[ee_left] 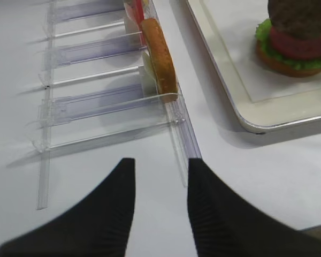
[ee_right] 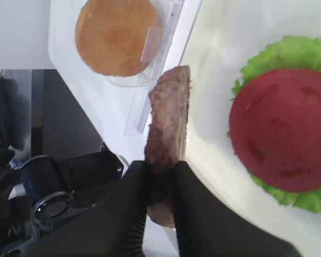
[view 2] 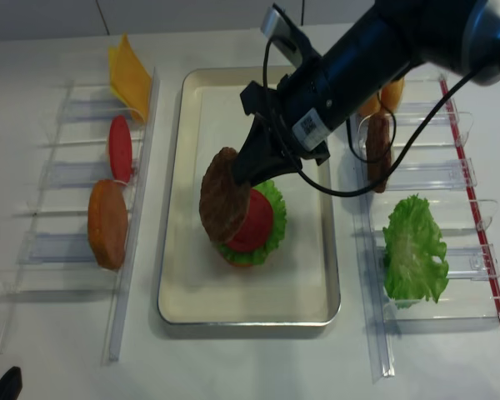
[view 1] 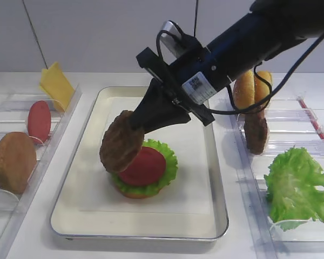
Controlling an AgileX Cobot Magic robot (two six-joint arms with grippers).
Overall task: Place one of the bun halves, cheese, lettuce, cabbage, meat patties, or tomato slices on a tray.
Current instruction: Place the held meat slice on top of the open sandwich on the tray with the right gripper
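On the left, a clear rack (view 1: 54, 135) is holding a cheese slice (view 1: 56, 84), a tomato slice (view 1: 39, 121) and a bun half (view 1: 13, 162), all standing on edge. The left gripper (ee_left: 159, 184) is hovering beside that rack with its fingers spread and nothing between them. Over the tray (view 1: 205, 135), the right gripper (view 1: 142, 120) is pinching a meat patty (view 1: 121, 141), tilted above the tomato-topped lettuce stack (view 1: 146, 168). At right, bins (view 1: 313, 124) are holding bun halves (view 1: 251, 89), a second patty (view 1: 256, 133) and a lettuce leaf (view 1: 297, 186).
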